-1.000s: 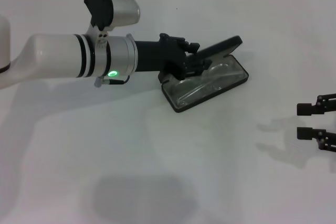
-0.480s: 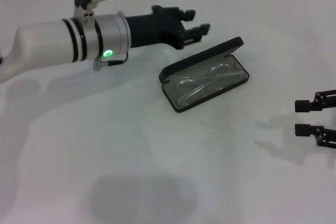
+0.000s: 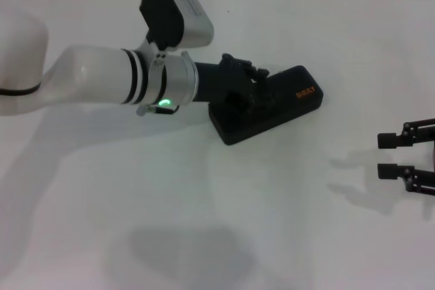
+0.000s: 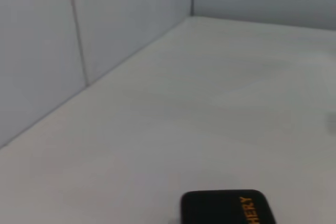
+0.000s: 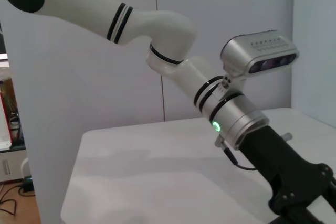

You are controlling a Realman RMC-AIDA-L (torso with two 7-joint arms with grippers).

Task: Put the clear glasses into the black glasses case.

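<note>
my left gripper [image 3: 253, 93] pressed down on the lid of the closed black glasses case [image 3: 272, 108]; i couldn't tell its finger spread. my right gripper [image 3: 390, 156] sat spread, well apart.

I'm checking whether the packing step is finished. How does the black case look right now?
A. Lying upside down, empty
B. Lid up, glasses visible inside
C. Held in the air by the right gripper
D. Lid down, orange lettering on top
D: in the head view the case lies on the table with its lid down and orange lettering showing, the left gripper over it; the right gripper is far off.
</note>
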